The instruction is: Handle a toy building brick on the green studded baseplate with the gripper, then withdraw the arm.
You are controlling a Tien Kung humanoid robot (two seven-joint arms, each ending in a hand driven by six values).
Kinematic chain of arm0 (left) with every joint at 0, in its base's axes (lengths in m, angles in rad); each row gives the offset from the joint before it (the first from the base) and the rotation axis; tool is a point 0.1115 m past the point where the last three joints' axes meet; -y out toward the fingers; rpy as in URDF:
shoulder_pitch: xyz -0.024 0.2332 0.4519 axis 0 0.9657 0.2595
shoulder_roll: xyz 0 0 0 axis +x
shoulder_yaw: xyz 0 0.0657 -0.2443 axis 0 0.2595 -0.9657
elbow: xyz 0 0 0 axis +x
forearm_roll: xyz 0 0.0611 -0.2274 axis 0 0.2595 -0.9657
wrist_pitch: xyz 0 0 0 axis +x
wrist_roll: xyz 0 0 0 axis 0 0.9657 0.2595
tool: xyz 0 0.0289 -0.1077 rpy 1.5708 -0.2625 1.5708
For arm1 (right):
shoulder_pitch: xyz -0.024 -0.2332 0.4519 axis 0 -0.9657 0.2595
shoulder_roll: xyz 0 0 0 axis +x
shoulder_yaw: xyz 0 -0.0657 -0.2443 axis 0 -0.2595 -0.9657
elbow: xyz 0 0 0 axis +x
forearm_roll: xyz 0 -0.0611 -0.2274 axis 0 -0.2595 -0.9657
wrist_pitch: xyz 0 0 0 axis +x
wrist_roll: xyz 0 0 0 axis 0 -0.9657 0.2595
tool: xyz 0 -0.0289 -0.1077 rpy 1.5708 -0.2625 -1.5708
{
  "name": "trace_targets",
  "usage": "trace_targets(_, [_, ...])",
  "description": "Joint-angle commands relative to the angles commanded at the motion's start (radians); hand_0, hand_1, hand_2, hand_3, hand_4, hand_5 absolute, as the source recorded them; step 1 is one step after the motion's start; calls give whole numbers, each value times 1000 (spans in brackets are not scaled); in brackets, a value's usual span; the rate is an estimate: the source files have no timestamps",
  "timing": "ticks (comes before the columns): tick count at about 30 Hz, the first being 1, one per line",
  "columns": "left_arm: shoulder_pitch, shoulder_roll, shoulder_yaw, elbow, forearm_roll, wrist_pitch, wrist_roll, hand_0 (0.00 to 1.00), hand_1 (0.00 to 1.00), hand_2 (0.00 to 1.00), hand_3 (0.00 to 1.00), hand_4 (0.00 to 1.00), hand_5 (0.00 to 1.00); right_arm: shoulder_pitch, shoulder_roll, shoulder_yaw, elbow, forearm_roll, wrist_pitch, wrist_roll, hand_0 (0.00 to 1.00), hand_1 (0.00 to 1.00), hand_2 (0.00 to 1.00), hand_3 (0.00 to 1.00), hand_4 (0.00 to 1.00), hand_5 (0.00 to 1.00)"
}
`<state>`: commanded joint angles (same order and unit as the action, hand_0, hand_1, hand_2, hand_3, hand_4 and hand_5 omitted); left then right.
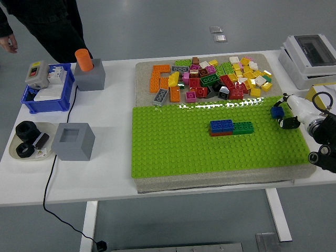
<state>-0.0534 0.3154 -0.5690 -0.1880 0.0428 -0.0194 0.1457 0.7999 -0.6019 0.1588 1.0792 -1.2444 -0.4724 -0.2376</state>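
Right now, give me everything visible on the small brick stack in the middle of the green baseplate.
The brick stack sits alone near the centre of the green baseplate, apart from the loose brick pile on the grey pad behind. It looks like glossy plastic: a blue studded brick on the left sits on a red one showing along the bottom edge, with a green one on the right beside the red in the bottom layer. It lies flat and square to the stud rows. Nothing touches it; the right robot hand is off to its right.

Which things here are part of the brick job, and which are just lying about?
Job: right hand holding a blue brick, green baseplate, stacked bricks, loose brick pile.
Lying about: blue bin, grey blocks, orange cylinder, black nuts, person.
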Motion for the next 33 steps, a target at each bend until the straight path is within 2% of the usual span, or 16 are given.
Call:
trace_targets(11, [2,0,0,1,-1,0,-3,849,895,854,633,905,413,-34,-12,92,71,-66,-10,-30,998,998,996,574,549,2])
trace_targets(21, [9,-1,0,1,-1,0,-4,849,895,854,633,904,412,-136,-31,232,244,-100,2,-139,998,998,996,575,555,2])
trace_targets(26, [10,-1,-2,2,1,0,-4,849,895,854,632,905,413,-165,-15,257,303,-92,-4,-154,998,998,997,575,562,2])
trace_targets(33, [11,-1,-3,2,3,-1,-3,849,895,854,632,906,416,-192,29,259,310,-95,-15,-151,998,998,998,575,564,2])
